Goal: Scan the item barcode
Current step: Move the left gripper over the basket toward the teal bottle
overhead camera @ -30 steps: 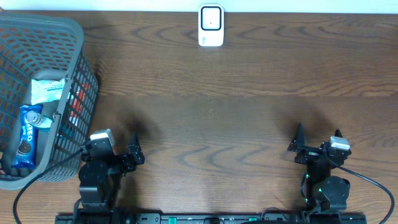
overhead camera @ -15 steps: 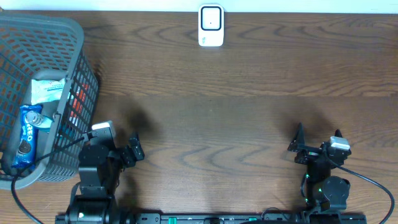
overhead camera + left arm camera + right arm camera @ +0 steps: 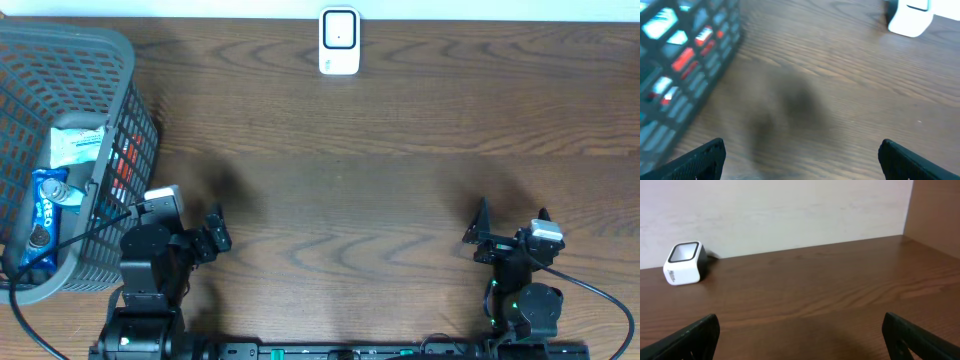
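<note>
Shows left end effector [image 3: 799,161] spread wide, gripping nothing, just beside the basket [image 3: 135,140]. Shows right end effector [image 3: 512,228] likewise spread, empty, over the bench [image 3: 400,180]. Locates the cookie pack [image 3: 40,225] inside the basket, at bench left. Locates the scanner [image 3: 339,41] at the far edge, well apart.

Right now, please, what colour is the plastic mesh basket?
The plastic mesh basket is dark grey, clearest overhead.

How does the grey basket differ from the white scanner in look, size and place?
The basket is dark grey mesh; the scanner is smooth white. The basket is far larger than the scanner. The basket sits at the left edge, holding packets; the scanner stands at the far middle. Both rest on the wooden table.
</note>
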`<state>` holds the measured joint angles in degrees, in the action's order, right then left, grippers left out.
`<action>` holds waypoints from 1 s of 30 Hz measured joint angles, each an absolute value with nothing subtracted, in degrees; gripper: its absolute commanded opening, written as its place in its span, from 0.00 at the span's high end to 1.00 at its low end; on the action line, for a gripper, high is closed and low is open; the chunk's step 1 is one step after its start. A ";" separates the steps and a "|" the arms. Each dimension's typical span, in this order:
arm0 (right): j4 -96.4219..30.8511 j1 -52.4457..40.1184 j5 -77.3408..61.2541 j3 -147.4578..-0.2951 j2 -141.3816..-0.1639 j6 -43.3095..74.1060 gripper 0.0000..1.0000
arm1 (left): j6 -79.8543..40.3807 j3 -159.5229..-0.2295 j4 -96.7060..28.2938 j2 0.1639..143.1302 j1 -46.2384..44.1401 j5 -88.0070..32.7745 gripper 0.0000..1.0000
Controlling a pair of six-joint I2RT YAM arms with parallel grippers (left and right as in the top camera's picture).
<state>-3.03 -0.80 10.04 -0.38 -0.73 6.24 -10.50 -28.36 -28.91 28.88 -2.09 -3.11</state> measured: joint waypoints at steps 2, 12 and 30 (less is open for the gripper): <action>-3.03 -0.80 10.04 -0.38 -0.73 6.24 0.01 | -10.50 -28.36 -28.38 28.86 -2.09 -4.47 0.02; -3.01 -0.80 10.04 -0.38 -0.73 6.26 0.01 | -10.52 -30.02 -32.75 29.12 -2.09 -7.53 0.02; -3.03 -0.80 10.02 -0.38 -0.73 6.26 0.01 | -15.09 -55.29 -42.98 41.25 -2.09 -7.62 0.02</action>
<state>-3.03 -0.80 10.02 -0.38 -0.73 6.26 -15.09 -55.29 -42.98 41.25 -2.09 -7.62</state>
